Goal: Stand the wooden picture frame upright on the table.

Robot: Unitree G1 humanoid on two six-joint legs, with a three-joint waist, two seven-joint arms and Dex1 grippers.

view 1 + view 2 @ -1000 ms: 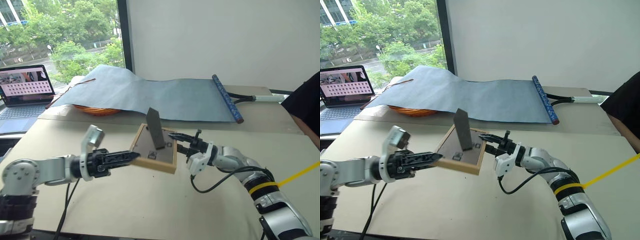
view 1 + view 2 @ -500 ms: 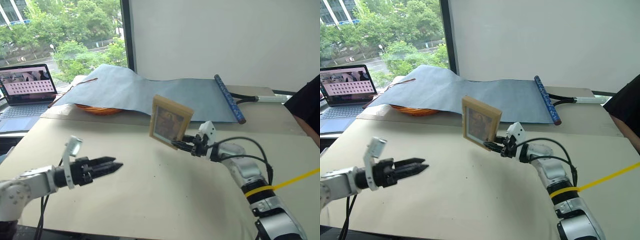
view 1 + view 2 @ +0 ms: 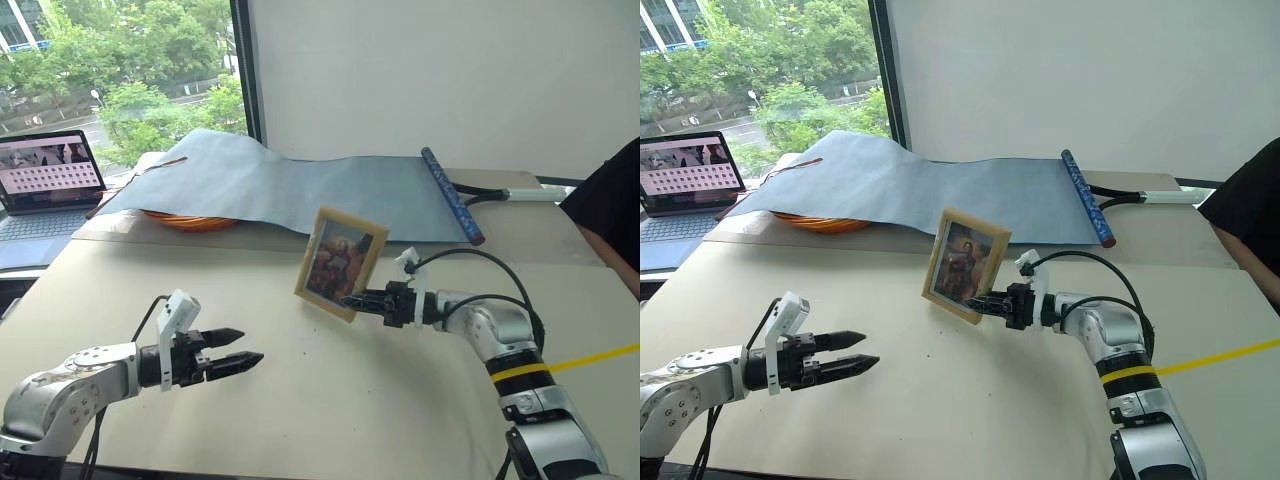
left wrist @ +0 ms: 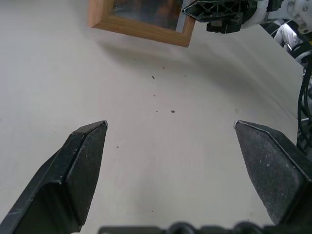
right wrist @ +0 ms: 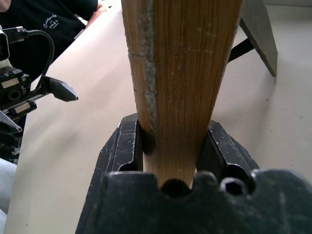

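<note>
The wooden picture frame [image 3: 338,262] stands nearly upright over the beige table [image 3: 330,400], tilted a little, its colourful portrait facing me. My right gripper [image 3: 352,299] is shut on the frame's lower right edge; in the right wrist view both fingers [image 5: 126,146] clamp the light wood [image 5: 180,58], and the dark easel stand [image 5: 258,29] juts out behind. Whether the frame's lower corner touches the table I cannot tell. My left gripper [image 3: 245,347] hovers low over the table to the frame's left, open and empty, well apart from it.
A long grey-blue sheet [image 3: 300,190] with a dark blue roller [image 3: 452,195] lies across the back, over an orange basket [image 3: 190,218]. A lit laptop [image 3: 50,170] stands at far left. A person in black [image 3: 610,210] is at the right edge. Yellow tape [image 3: 590,358] crosses the table's right side.
The frame, earlier held back-up between both grippers, has been rolled upright by the right gripper and lowered. The left gripper let go, opened, and dropped back to the left.
</note>
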